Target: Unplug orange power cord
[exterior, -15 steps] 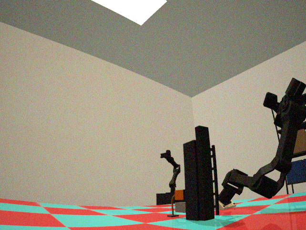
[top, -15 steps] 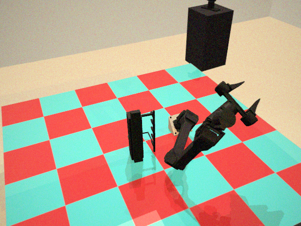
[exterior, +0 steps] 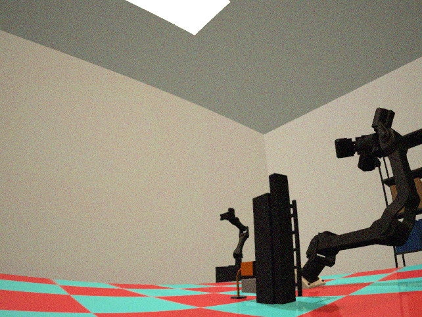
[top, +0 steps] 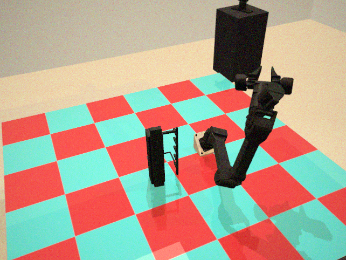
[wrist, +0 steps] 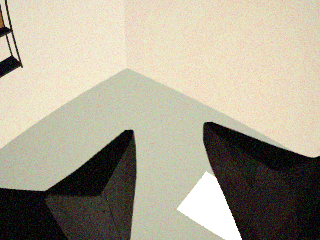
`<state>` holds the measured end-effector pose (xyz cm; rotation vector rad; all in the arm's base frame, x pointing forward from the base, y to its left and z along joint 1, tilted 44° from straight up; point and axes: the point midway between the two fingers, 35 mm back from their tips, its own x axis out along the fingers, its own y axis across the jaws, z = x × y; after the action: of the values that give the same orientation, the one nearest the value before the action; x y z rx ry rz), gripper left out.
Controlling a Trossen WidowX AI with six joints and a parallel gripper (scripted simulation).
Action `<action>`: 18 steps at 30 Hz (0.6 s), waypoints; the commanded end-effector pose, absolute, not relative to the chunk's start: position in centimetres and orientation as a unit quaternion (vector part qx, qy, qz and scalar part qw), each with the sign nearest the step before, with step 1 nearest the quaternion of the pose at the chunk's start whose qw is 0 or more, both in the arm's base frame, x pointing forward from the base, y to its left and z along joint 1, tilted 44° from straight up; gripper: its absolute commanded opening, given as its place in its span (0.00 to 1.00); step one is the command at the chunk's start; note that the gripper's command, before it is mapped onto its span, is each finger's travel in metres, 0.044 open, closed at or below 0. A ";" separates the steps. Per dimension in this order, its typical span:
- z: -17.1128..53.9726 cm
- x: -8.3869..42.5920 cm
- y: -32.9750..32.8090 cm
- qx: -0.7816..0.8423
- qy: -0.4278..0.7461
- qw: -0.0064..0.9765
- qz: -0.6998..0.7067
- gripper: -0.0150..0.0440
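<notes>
My gripper (top: 266, 67) (wrist: 169, 134) is open and empty, its fingers a moderate gap apart. In the wrist view only wall, ceiling, a ceiling light and part of a shelf show beyond them. It is raised high above the checkered floor, well away from everything on it. In the exterior view a thin orange curved strand (exterior: 237, 283) rises from a small dark flat base and meets an orange block (exterior: 248, 268); I cannot tell whether it is the power cord. I cannot make out the power strip or a plug in any view.
A tall black tower (top: 157, 156) (exterior: 281, 239) with a thin ladder-like frame (top: 177, 151) (exterior: 297, 245) stands beside my arm's base. A grey block (exterior: 248, 285) sits under the orange block. A large black box (top: 237, 41) stands at the back. A shelf (wrist: 9, 65) shows on the wall side.
</notes>
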<state>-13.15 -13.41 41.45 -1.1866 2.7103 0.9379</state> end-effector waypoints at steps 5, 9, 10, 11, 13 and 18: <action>35.0 -9.6 -23.0 -0.566 0.675 0.000 0.474 0.53; 31.0 -5.7 -26.7 -0.645 0.532 -0.033 0.547 0.53; 29.9 -4.6 -27.5 -0.663 0.494 -0.043 0.561 0.53; 28.9 -3.4 -28.1 -0.679 0.454 -0.054 0.575 0.53; 26.9 -1.0 -29.1 -0.706 0.375 -0.077 0.595 0.53; 21.7 5.2 -29.9 -0.759 0.172 -0.125 0.615 0.53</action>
<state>1.78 -29.89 24.49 -2.4636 0.9476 2.0488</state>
